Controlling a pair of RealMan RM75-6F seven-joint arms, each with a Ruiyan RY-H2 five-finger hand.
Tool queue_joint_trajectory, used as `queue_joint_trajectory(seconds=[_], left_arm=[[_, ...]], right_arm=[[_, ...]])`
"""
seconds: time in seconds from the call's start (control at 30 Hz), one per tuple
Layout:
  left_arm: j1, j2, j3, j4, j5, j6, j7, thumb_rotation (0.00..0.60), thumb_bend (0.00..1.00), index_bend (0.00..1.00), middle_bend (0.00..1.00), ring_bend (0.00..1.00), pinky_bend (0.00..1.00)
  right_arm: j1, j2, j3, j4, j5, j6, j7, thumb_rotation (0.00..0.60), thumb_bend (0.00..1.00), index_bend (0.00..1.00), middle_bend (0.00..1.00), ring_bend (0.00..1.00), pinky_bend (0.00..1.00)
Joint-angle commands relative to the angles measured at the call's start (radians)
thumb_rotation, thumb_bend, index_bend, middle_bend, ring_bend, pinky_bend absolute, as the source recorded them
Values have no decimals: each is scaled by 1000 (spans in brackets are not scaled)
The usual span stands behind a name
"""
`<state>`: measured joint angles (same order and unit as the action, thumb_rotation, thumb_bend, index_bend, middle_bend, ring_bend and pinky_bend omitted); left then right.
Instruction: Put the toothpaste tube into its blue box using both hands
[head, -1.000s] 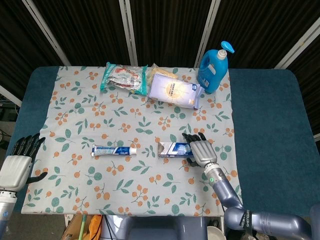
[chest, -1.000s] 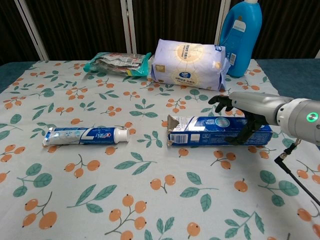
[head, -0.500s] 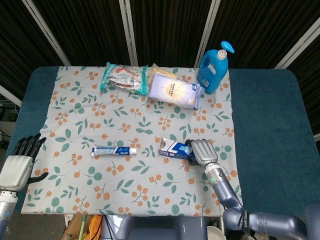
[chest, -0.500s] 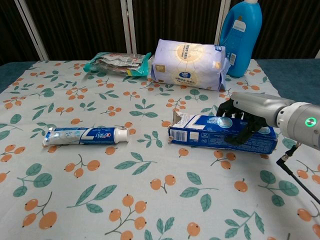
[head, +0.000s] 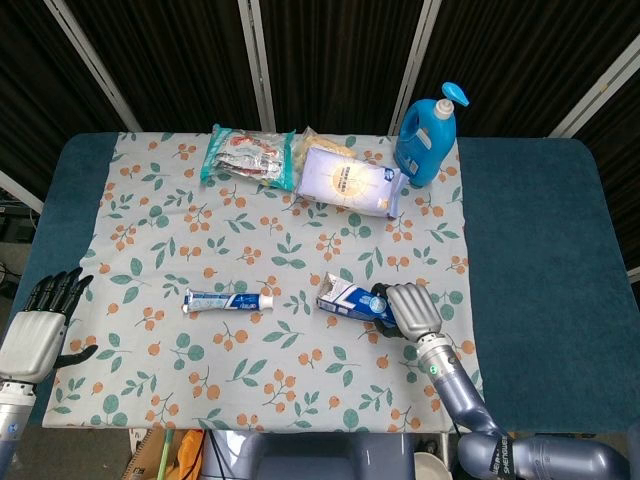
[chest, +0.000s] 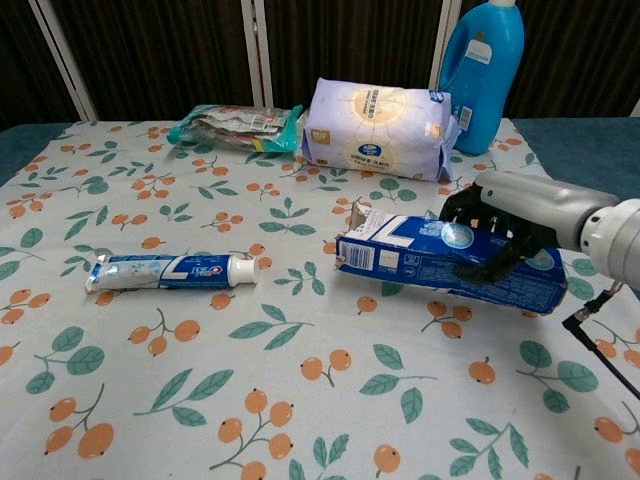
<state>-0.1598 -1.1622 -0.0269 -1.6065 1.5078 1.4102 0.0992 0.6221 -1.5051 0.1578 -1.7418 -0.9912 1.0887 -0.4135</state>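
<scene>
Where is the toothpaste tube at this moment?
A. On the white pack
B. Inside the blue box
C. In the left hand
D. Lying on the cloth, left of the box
D: the tube lies flat on the cloth, apart from the box that the right hand holds.

Toothpaste tube (head: 228, 300) lies flat on table (head: 520, 230), left of box (chest: 440, 262). Right hand (head: 412, 309) holds box's right end, open end facing tube. Behind: snack packet (head: 245, 154), tissue pack (head: 347, 181), detergent bottle (head: 428, 137). Left hand (head: 38, 328) at table's left edge.
</scene>
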Motion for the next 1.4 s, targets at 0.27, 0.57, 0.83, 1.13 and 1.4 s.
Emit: queue_joint_trajectory(seconds=[0.27,0.57,0.83,1.13,1.4], left_arm=[[-37,-1,-26,-54,-62,-69,43,600,86,40,10,27,64],[-225,-87,-139,-108,-240,-271,301,600,87,177,159,199,288],[-387,-213,-192,-84,-437,-394,524,600,103,287,313,338,409],[-498,-335,-174,-16,-556,-414,680,600,105,320,362,379,436],[-534,-386,-139,36,-603,-426,694,600,123,366,412,419,446]], right_arm=[[-152,170,-32,-89,-298,172,316,600,365,498,527,507,444],[-186,232,-10,-110,-372,221,418,600,364,498,527,508,445],[-194,240,-4,-116,-382,222,433,600,364,498,527,507,444],[-203,240,-2,-106,-391,218,447,600,365,498,527,508,444],[-209,242,6,-102,-391,219,453,600,364,498,527,508,445]])
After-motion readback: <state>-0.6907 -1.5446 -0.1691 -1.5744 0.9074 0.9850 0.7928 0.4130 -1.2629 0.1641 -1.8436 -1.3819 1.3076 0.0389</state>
